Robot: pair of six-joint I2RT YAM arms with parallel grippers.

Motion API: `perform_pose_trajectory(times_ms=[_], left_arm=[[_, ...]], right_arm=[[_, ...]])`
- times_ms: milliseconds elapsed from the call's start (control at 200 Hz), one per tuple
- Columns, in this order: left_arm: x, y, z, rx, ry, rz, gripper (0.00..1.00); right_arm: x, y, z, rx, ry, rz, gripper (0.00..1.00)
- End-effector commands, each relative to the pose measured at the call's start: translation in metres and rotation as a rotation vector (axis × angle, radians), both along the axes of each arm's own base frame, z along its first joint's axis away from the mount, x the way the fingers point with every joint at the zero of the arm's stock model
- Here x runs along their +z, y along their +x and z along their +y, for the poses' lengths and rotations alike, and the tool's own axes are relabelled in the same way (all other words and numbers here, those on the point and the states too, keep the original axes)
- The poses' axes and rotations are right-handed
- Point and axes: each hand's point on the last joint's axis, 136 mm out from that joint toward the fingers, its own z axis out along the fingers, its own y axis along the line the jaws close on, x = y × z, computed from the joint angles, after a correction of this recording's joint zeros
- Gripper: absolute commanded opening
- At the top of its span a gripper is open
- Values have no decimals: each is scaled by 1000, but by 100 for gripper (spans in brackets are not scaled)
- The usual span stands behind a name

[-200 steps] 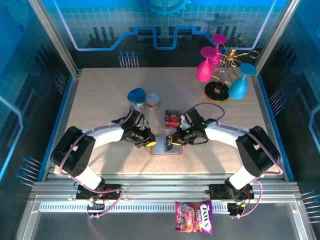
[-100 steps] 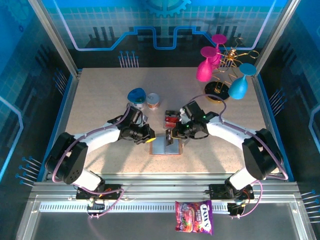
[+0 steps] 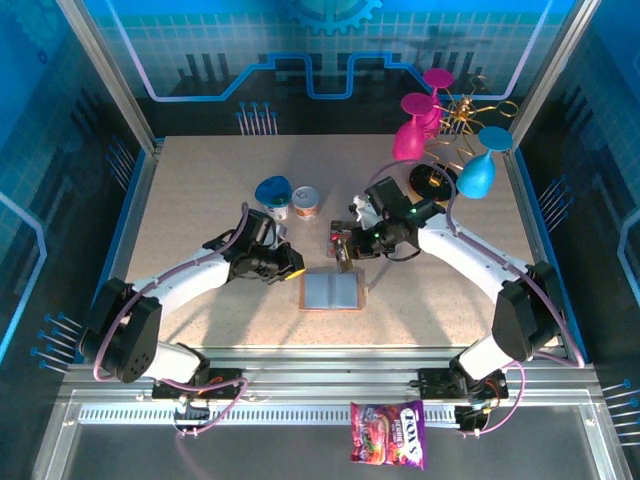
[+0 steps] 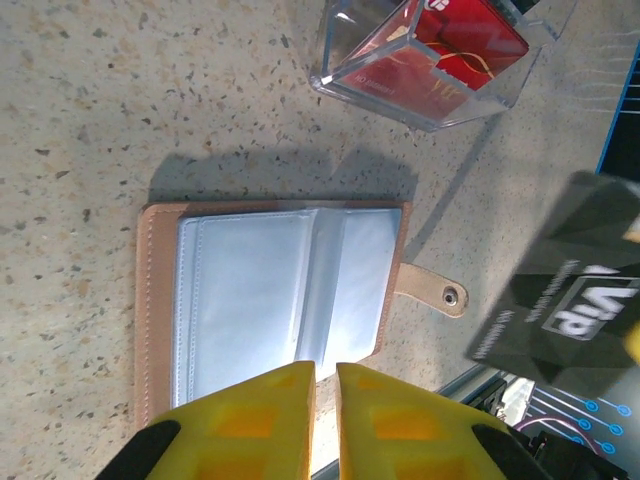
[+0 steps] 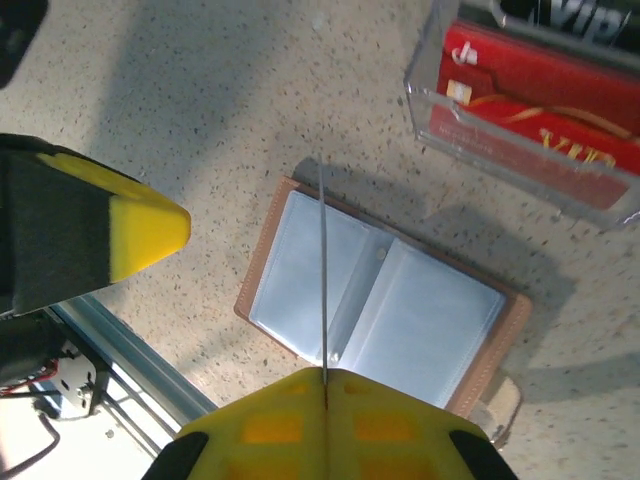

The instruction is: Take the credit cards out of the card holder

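Note:
The card holder (image 3: 330,291) lies open on the table, brown outside with pale grey-blue sleeves (image 4: 260,290) (image 5: 385,300) that look empty. My right gripper (image 3: 350,247) (image 5: 325,375) hovers above its far edge, shut on a dark credit card (image 3: 341,256) marked VIP (image 4: 570,300), seen edge-on (image 5: 322,260) in the right wrist view. More credit cards, red ones (image 5: 540,95) (image 4: 450,40), stand in a clear plastic box (image 3: 345,233) just behind. My left gripper (image 3: 294,271) (image 4: 325,375) sits at the holder's left edge, fingers nearly together with nothing between them.
A blue-lidded cup (image 3: 272,192) and a small can (image 3: 306,202) stand behind the left gripper. A wire rack with pink and blue goblets (image 3: 440,150) fills the back right corner. A candy bag (image 3: 388,435) lies on the front rail.
The right gripper has lifted the dark card off the holder and carried it back toward the clear box. The left gripper has risen a little at the holder's left edge.

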Motion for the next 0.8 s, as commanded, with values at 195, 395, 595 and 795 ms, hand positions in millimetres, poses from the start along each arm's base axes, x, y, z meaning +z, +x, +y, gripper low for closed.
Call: perform_pose_trajectory(times_ms=[195, 395, 595, 795], left_arm=[[-5, -7, 14, 31, 12, 8, 15], [-6, -10, 20, 39, 17, 7, 15], [-20, -18, 17, 15, -5, 63, 15], [-24, -20, 12, 8, -39, 82, 15]], right_arm=[[8, 14, -32, 272, -259, -156, 4], [13, 28, -42, 492, -388, -291, 3], [16, 34, -51, 667, -490, -348, 0], [11, 32, -53, 803, -518, -319, 0]])
